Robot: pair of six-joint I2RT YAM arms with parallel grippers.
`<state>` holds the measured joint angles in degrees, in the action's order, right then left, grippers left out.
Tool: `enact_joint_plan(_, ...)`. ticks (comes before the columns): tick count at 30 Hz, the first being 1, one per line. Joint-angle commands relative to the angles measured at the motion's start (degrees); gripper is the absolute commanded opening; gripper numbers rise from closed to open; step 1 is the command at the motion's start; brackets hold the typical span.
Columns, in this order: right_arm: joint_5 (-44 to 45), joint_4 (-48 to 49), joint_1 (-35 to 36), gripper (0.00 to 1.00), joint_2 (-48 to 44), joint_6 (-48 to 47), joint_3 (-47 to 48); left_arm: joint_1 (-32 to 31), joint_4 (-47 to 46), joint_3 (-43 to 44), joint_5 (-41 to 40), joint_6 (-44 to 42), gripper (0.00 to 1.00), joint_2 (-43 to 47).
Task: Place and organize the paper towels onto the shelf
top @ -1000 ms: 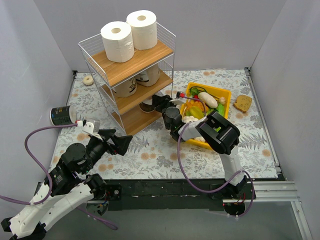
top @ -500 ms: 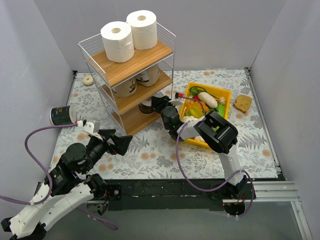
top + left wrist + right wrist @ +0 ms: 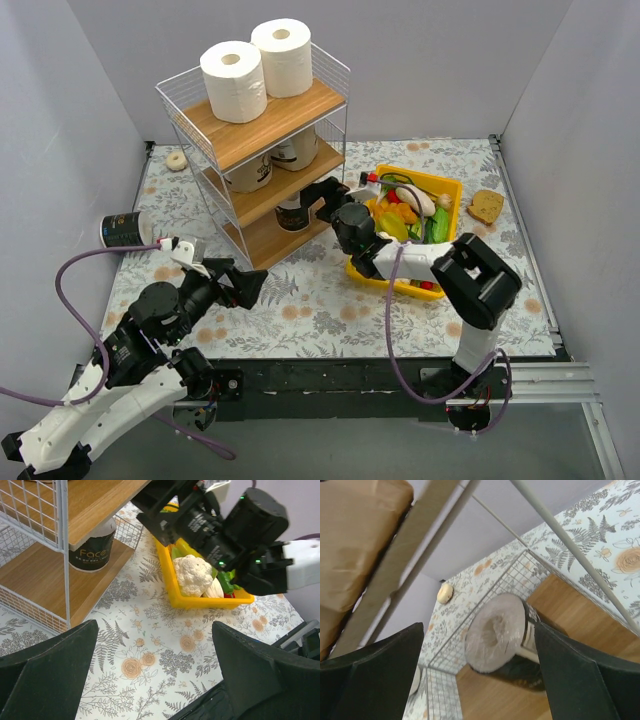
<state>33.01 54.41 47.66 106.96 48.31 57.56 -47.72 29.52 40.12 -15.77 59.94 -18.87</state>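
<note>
The shelf (image 3: 283,121) holds two white paper towels (image 3: 233,82) on its top board and two tan rolls (image 3: 252,172) on the middle board. A black-wrapped roll (image 3: 291,212) stands upright on the bottom board (image 3: 580,607). My right gripper (image 3: 318,198) is open at the shelf's front, and in the right wrist view that roll (image 3: 502,632) sits between the spread fingers of the right gripper (image 3: 479,625), ungripped. A second black roll (image 3: 125,230) lies on the table at the far left. My left gripper (image 3: 247,283) hovers open over the mat, as the left wrist view of the left gripper (image 3: 154,625) also shows, empty.
A yellow bin (image 3: 445,186) of toy vegetables stands right of the shelf, under the right arm; a cauliflower (image 3: 192,574) lies in it. A small beige ring (image 3: 176,159) lies left of the shelf and a bread slice (image 3: 486,206) at the far right.
My right gripper has opened and let go of the black roll, which now stands on the bottom board. The right arm's elbow has swung to the right. The left arm has barely moved.
</note>
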Motion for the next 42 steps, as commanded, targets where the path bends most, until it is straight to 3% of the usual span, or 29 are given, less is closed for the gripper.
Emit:
enact_joint_plan(1, -5.4, -8.6, 0.6, 0.99, -11.2, 4.8, -4.4, 0.3, 0.0, 0.3, -2.0, 0.3, 0.98, -0.5)
enact_joint_plan(8, -9.9, -24.2, 2.1, 0.99, -31.5, 4.1, -17.4, 0.3, 0.3, 0.7, -3.1, 1.1, 0.98, -1.5)
enact_joint_plan(14, -15.0, -40.1, 2.3, 0.97, -47.2, -9.0, -19.2, 0.3, 2.0, 3.0, -5.4, 3.2, 0.98, -3.4)
enact_joint_plan(18, -16.7, -47.5, 2.3, 0.82, -57.3, -11.5, -21.0, 0.3, 2.9, 6.5, -5.8, 5.1, 0.98, -4.2)
enact_joint_plan(20, -16.1, -51.0, 2.3, 0.75, -62.9, -11.6, -22.0, 0.3, 3.7, 9.4, -9.4, 6.8, 0.98, -5.5)
enact_joint_plan(23, -15.8, -54.0, 2.3, 0.56, -70.0, -11.3, -24.6, 0.4, 4.1, 13.6, -14.3, 8.6, 0.98, -7.2)
enact_joint_plan(25, -15.8, -54.3, 2.3, 0.52, -74.6, -11.1, -26.0, 0.3, 4.9, 16.0, -17.4, 9.8, 0.98, -9.1)
enact_joint_plan(29, -13.2, -60.3, 2.3, 0.51, -79.8, -10.4, -27.4, 0.3, 6.9, 21.3, -26.6, 12.2, 0.98, -14.3)
enact_joint_plan(35, -10.0, -65.5, 2.3, 0.49, -85.1, -11.0, -26.7, 0.3, 10.2, 23.0, -41.6, 20.1, 0.87, -15.8)
enact_joint_plan(42, -9.0, -68.7, 2.3, 0.49, -88.1, -11.2, -26.1, 0.0, 9.1, 23.6, -47.4, 18.3, 0.9, -15.3)
